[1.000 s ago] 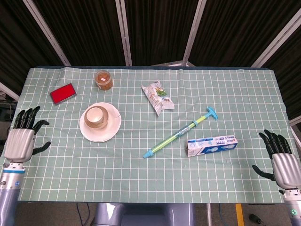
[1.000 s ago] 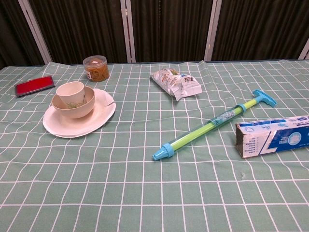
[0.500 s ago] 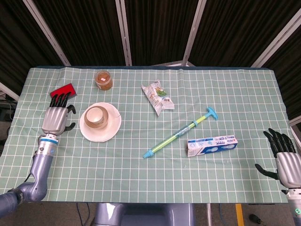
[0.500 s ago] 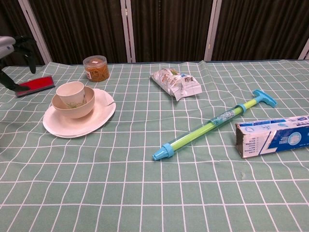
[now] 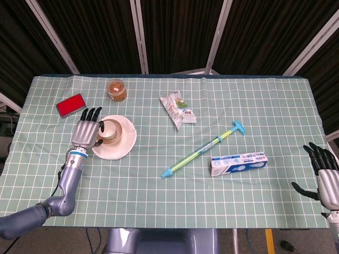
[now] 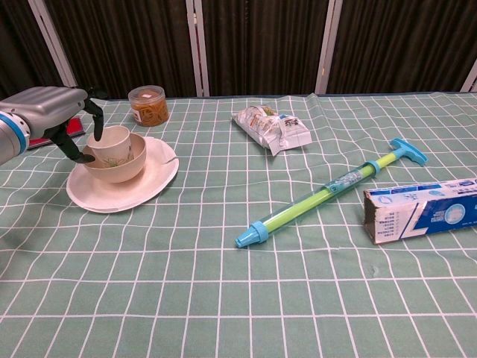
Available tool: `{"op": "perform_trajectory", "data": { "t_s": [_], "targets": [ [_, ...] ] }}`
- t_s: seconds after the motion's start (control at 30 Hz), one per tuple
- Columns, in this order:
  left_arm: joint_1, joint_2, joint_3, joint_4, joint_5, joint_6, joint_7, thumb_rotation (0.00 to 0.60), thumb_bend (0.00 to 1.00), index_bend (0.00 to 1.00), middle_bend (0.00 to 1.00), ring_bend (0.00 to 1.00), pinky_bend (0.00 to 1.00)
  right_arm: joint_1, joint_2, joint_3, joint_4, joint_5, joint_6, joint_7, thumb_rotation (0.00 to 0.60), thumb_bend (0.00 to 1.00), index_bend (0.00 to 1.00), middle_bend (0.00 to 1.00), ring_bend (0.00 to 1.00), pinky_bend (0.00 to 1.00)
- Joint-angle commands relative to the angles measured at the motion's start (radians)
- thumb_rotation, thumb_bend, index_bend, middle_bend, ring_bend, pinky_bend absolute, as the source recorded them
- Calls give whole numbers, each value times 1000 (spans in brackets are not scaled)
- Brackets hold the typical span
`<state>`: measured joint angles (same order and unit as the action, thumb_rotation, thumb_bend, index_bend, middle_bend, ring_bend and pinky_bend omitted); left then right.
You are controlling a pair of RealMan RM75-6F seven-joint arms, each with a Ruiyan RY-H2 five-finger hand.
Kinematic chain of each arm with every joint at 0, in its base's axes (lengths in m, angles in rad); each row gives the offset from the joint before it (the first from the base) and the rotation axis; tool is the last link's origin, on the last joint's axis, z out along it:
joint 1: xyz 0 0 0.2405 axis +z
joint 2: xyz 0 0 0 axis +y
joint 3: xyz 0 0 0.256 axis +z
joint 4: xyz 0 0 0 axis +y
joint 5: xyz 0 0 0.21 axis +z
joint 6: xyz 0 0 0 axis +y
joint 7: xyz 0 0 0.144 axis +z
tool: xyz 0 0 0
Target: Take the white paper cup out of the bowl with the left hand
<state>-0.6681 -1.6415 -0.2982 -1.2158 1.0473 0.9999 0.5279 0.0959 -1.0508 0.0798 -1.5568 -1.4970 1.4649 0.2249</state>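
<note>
The white paper cup point(image 6: 112, 139) stands upright in a beige bowl point(image 6: 115, 165), which sits on a white plate point(image 6: 141, 190) at the table's left. From above, the cup point(image 5: 107, 128) shows inside the bowl point(image 5: 118, 136) on the plate point(image 5: 121, 151). My left hand point(image 5: 87, 130) hovers at the bowl's left side with its fingers curled toward the cup. In the chest view that left hand point(image 6: 63, 110) has its fingertips point(image 6: 97, 134) right at the cup's left rim; I cannot tell whether they touch. My right hand point(image 5: 326, 177) hangs open off the table's right edge.
A jar of rubber bands point(image 5: 116, 89) stands behind the plate and a red box point(image 5: 71, 105) lies to the left of it. A snack packet point(image 5: 178, 108), a blue-green pump point(image 5: 204, 149) and a toothpaste box point(image 5: 238, 163) lie from the middle to the right.
My left hand has swung from the table's left edge, past the red box, right up to the bowl and cup. The right hand has drifted slightly outward. The cup has not moved.
</note>
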Motion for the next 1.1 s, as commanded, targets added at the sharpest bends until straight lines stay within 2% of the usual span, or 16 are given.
{"op": "perform_trajectory", "data": {
  "t_s": [0.03,0.3,0.5,0.6,0.67,0.77,0.93,0.97,1.1],
  "targets": [
    [-15,-17,2,18,-8,-3,4,600,263,548,0,0,0,1,-2,1,3,-1,-1,5,600,91,12,0,0,0],
    [-36,-43,17,48,-21,-11,12,600,440,623,0,0,0,3,-4,2,8,0,-4,7,600,92,11,0,0,0],
    [-27,-37,30,37,-26,-1,3,600,454,642,0,0,0,0,-4,2,9,-6,7,13,600,91,11,0,0,0],
    [-11,-5,39,-8,-3,28,-13,600,454,642,0,0,0,-2,-3,1,7,-12,13,11,600,91,12,0,0,0],
    [13,46,49,-79,29,66,-31,600,454,640,0,0,0,-4,-3,0,5,-16,18,7,600,91,12,0,0,0],
    [88,185,104,-275,124,153,-63,600,455,635,0,0,0,-7,-3,-3,-2,-23,25,-3,600,92,12,0,0,0],
    [166,325,206,-438,222,200,-82,600,453,626,0,0,0,-9,-4,-6,-11,-31,32,-18,600,91,12,0,0,0],
    [184,361,238,-478,243,199,-84,600,454,625,0,0,0,-9,-5,-7,-13,-34,32,-24,600,92,12,0,0,0],
    [213,457,313,-570,280,165,-100,600,455,625,0,0,0,-8,-9,-11,-20,-37,30,-46,600,92,12,0,0,0]
  ]
}}
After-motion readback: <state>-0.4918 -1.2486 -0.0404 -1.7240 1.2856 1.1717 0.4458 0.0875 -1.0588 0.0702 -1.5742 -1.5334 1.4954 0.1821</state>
